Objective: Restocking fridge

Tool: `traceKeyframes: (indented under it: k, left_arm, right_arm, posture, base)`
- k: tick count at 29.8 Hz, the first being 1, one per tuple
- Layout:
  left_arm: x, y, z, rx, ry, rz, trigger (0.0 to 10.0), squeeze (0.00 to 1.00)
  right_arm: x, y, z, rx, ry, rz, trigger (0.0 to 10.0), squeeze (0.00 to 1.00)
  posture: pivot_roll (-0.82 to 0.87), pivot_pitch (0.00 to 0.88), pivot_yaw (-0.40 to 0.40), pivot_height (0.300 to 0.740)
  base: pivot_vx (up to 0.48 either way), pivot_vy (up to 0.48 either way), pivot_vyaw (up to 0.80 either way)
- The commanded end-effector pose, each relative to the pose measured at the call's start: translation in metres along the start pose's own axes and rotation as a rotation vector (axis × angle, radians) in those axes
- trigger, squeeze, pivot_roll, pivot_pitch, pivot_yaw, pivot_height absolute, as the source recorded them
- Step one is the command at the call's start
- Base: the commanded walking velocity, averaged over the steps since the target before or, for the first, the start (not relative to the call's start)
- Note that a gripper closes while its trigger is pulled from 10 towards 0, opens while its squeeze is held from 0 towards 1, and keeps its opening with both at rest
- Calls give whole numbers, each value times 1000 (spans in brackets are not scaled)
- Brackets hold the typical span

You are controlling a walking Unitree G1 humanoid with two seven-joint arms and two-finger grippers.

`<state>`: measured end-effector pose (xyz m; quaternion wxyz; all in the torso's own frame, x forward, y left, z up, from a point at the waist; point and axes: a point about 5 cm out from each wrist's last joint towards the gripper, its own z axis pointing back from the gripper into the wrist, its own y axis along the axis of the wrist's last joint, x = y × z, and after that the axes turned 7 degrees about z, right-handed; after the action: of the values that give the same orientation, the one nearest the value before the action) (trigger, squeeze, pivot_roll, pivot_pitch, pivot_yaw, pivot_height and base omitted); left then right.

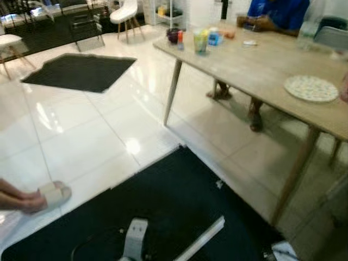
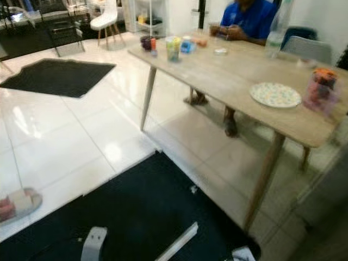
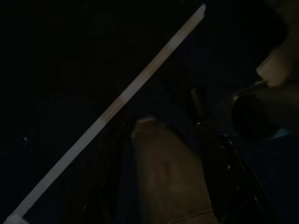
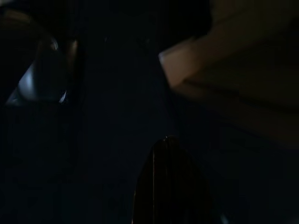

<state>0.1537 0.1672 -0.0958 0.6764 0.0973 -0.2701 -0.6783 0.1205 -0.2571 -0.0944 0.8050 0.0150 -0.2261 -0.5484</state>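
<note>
Looking forward and down in the left eye view, the robot faces a long wooden table (image 1: 255, 70) on slanted legs. Candidate stock items stand grouped at its far end: a dark jar (image 1: 173, 36), a pale green cup (image 1: 200, 41) and a small blue container (image 1: 213, 38). A patterned plate (image 1: 311, 88) lies nearer, well apart from that group. A seated person (image 1: 274, 13) in a blue top is at the far side. A black mat (image 1: 163, 212) covers the floor directly ahead, with a white strip (image 1: 201, 239) lying on it. A person's sandalled foot (image 1: 32, 197) enters at the left edge. No fridge can be identified.

In the right eye view, a clear plastic bottle (image 2: 276, 27) stands upright near the far table edge, and a clear jar with an orange top (image 2: 321, 89) stands just beside the plate.

Handling judgement: the small containers are probably light and rigid, with smooth sides that may slip. Grip each around the middle of its body and keep it upright. The bottle, if full, will be heavier and may flex under pressure; the jars may be glass, so set them down gently.

In the left wrist view, very dark, the left hand (image 3: 163, 163) has its two fingers spread apart with a brownish object between them, above the mat and strip.

In the right wrist view, the right hand (image 4: 170, 186) appears as one dark shape; its opening cannot be determined.
</note>
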Motion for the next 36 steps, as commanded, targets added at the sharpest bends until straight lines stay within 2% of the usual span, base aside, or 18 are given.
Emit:
traceKeyframes:
  k: [1, 12, 25, 36]
  left_arm:
    - [-2, -4, 1, -14, 6, -1, 10000, 0]
    - [-7, -7, 4, -20, 18, 1, 10000, 0]
    - [-2, -10, 2, -26, 4, 4, 10000, 0]
    - [-7, -11, 4, -34, 9, -9, 10000, 0]
  right_arm:
    - [-6, -2, 0, -13, 12, -1, 10000, 0]
    - [-6, -1, 0, -15, 6, 10, 10000, 0]
    - [-2, -3, 0, -35, -9, 1, 10000, 0]
    - [-3, -6, 0, -47, -4, 19, 10000, 0]
  posture:
    - [-38, 0, 24, 740]
    - [-24, 0, 24, 740]
    - [-28, 0, 21, 740]
    - [-25, 0, 28, 740]
  base:
    - [334, 0, 0]
    - [339, 0, 0]
    - [344, 0, 0]
    - [347, 0, -778]
